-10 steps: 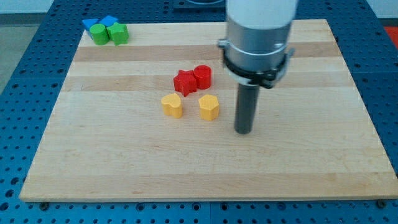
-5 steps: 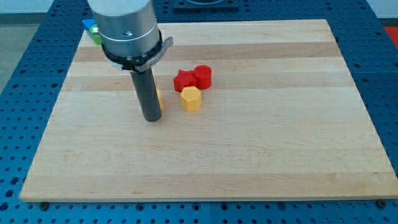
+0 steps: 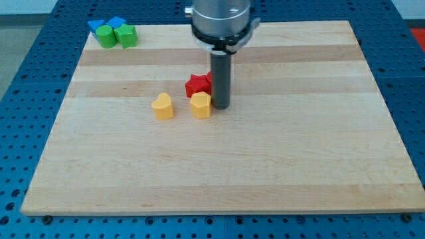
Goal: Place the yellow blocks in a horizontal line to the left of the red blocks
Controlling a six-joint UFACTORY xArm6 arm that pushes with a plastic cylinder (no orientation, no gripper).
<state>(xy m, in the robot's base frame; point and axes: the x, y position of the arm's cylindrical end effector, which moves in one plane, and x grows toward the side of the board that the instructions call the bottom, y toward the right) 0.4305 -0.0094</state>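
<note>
My tip [image 3: 220, 106] rests on the board just right of the yellow hexagon block [image 3: 201, 105], touching or almost touching it. The yellow heart block [image 3: 162, 106] lies further to the view's left, in about the same row. The red star block [image 3: 196, 85] sits just above the yellow hexagon. The rod stands in front of the red cylinder block [image 3: 210, 78], so only a sliver of it shows to the right of the star.
Two green blocks [image 3: 115, 36] and two blue blocks [image 3: 106, 24] are bunched at the board's top left corner. The wooden board [image 3: 332, 133] lies on a blue perforated table.
My tip has moved from in front of the yellow heart to the right of the yellow hexagon. The yellow heart is uncovered and the hexagon sits slightly further left. The red cylinder is now mostly hidden.
</note>
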